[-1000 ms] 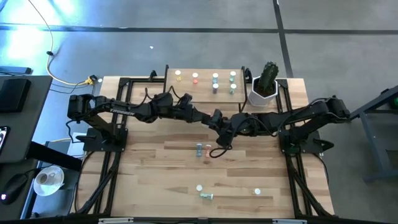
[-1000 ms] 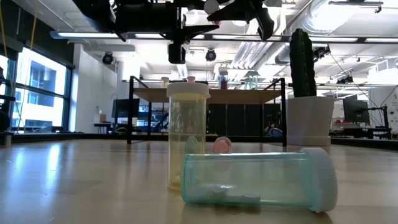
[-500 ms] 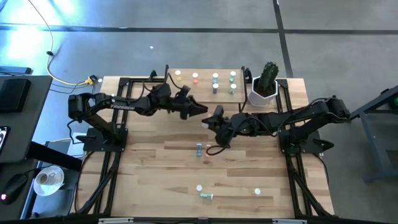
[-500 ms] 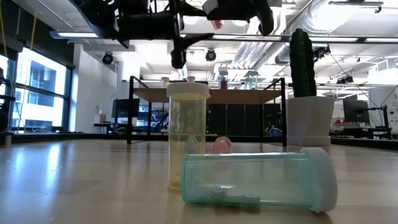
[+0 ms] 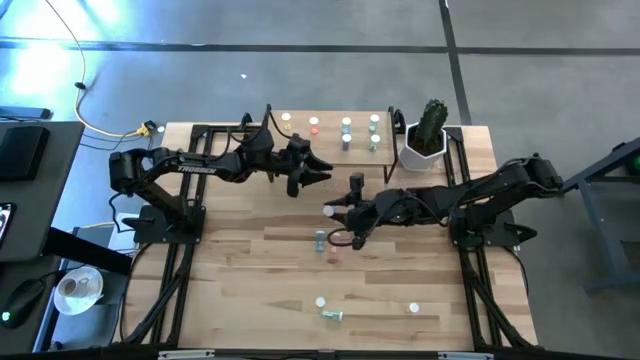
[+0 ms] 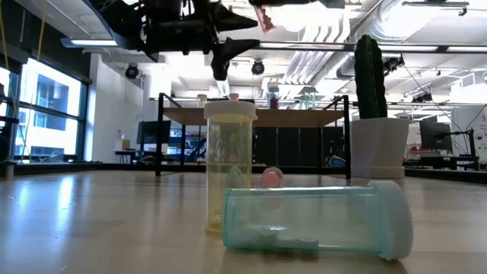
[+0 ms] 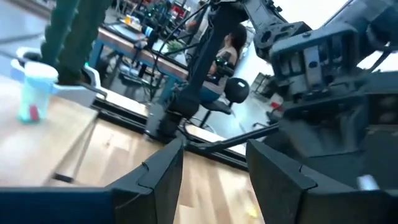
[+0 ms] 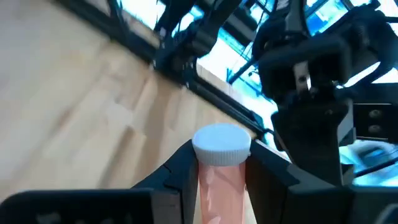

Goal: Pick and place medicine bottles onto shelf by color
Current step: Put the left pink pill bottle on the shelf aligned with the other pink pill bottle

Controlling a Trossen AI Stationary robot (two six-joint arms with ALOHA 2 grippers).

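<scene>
**Pink bottle in transit to shelf**

Left gripper [image 5: 318, 172], centre-left of the overhead frame: dark fingers parted, nothing between them. Right gripper [image 5: 333, 211], frame centre: clamped on a pink bottle [image 8: 219, 167], a smooth translucent cylinder with a ribbed white cap. Shelf [image 5: 328, 138], upper centre: pale wood board, bottles standing. Advice: carry upright and set down beside the pink one, without brushing its neighbours.

Both arms are dark, near black, built of boxy jointed links on black frame bases. The left arm [image 5: 190, 168] bears pale lettering along one link. Thin black cables loop beside the right arm [image 5: 470, 190]. Each ends in two flat, angular black fingers [image 7: 155, 171].
</scene>
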